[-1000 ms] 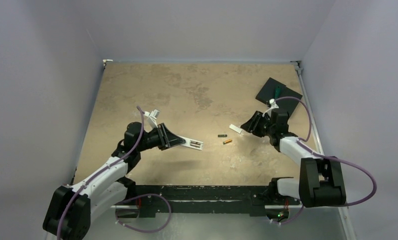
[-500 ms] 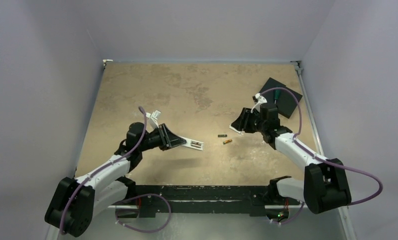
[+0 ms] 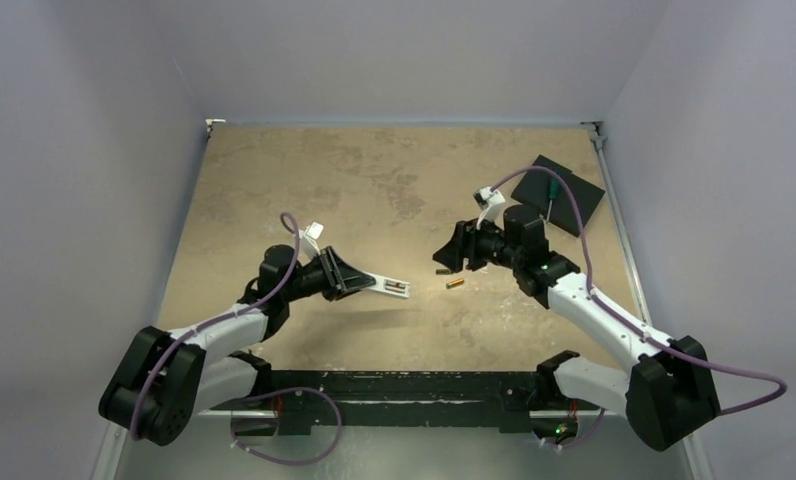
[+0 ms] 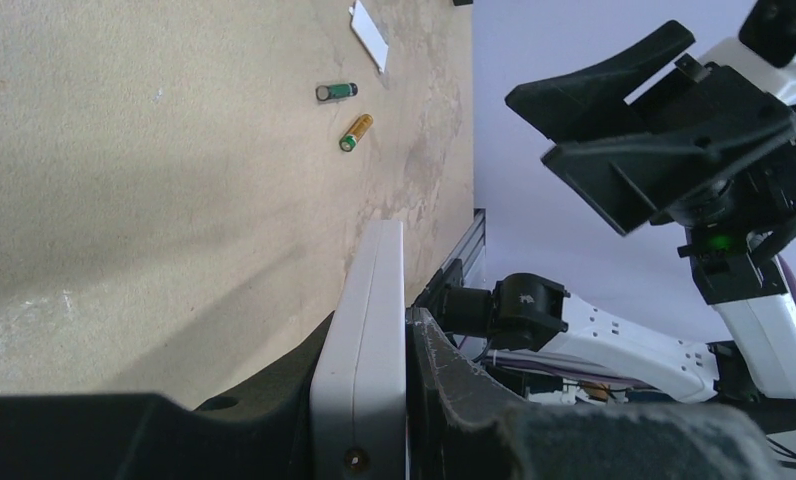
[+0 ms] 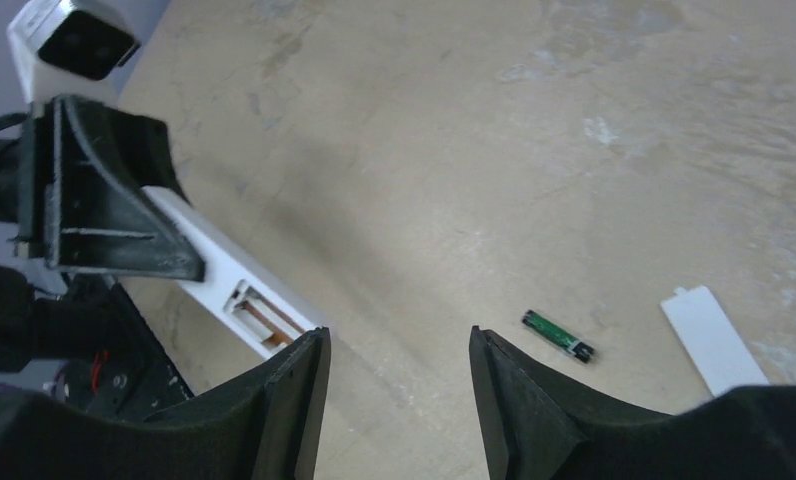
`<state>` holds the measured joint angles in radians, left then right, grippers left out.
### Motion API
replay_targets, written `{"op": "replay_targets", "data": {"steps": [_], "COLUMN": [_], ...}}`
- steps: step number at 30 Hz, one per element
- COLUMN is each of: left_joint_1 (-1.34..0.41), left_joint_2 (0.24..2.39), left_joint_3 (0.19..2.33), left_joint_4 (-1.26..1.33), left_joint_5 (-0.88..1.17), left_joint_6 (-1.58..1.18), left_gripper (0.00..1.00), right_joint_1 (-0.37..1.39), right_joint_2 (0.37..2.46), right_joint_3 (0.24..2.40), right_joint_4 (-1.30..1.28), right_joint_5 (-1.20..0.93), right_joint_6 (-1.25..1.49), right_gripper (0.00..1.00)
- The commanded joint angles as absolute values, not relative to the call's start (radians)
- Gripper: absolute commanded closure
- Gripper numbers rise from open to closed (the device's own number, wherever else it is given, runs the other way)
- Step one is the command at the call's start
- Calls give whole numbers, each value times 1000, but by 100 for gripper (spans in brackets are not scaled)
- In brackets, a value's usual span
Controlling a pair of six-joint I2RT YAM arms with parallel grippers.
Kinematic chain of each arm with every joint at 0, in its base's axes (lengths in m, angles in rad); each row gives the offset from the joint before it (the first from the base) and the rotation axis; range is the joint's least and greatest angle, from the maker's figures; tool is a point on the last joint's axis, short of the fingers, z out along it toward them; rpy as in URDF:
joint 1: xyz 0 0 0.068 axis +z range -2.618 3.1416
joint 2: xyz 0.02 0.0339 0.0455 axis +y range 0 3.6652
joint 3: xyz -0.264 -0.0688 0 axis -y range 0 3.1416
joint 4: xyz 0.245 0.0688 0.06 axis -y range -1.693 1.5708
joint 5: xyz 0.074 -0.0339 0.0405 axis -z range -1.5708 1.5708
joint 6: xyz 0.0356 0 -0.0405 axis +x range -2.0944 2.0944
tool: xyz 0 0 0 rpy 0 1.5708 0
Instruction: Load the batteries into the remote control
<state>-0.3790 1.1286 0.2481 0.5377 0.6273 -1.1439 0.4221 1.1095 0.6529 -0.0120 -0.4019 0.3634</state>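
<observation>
Both of these, left arm and right arm, are white plastic shells with chunky black joints. A purple cable loops loosely along each one. The fingers are matte black wedges with triangular sides, there's a little white camera box at the wrist, and a tiny green light glows on the right one

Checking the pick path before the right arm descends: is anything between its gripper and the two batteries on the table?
Nothing visible. The open right gripper hangs over bare table; the dark battery and the gold battery lie uncovered, with the white cover apart beside them.
</observation>
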Motion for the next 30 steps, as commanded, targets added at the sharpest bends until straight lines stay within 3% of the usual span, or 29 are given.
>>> {"op": "replay_targets", "data": {"steps": [1, 17, 30], "left_joint_1": [-395, -426, -426], "left_joint_2": [1160, 1211, 1148], "left_joint_3": [249, 295, 336], "left_joint_4": [644, 658, 516], "left_joint_5": [638, 721, 784], "left_joint_6": [-1178, -1188, -1111], "left_gripper": [100, 100, 100], "right_joint_1": [499, 707, 865], "right_joint_2": [1096, 1092, 1052], "right_joint_3": [663, 637, 588], "right_joint_4": [78, 216, 220], "right_joint_5": [-470, -530, -346], "right_joint_6": [315, 144, -91], "right_gripper": [37, 35, 36]}}
